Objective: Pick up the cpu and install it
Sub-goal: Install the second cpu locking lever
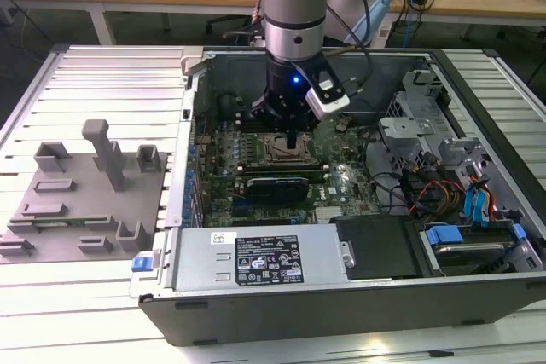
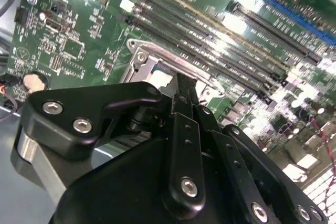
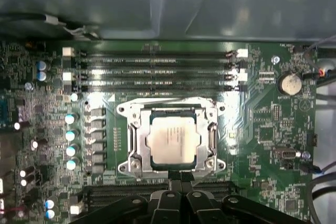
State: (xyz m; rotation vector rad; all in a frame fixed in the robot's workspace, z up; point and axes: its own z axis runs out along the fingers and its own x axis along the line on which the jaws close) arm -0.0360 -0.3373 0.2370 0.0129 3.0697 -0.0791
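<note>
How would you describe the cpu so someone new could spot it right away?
Look inside the open computer case, on the green motherboard below the arm. The cpu lies within the metal socket frame beside the long memory slots: a flat, silvery square, unlike the dark parts around it.

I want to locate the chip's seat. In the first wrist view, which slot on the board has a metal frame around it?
The square socket below the long memory slots: it alone has a silver frame, and the cpu lies inside it.

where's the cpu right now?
In the first wrist view the cpu lies inside the socket frame on the motherboard, below the memory slots.
</note>
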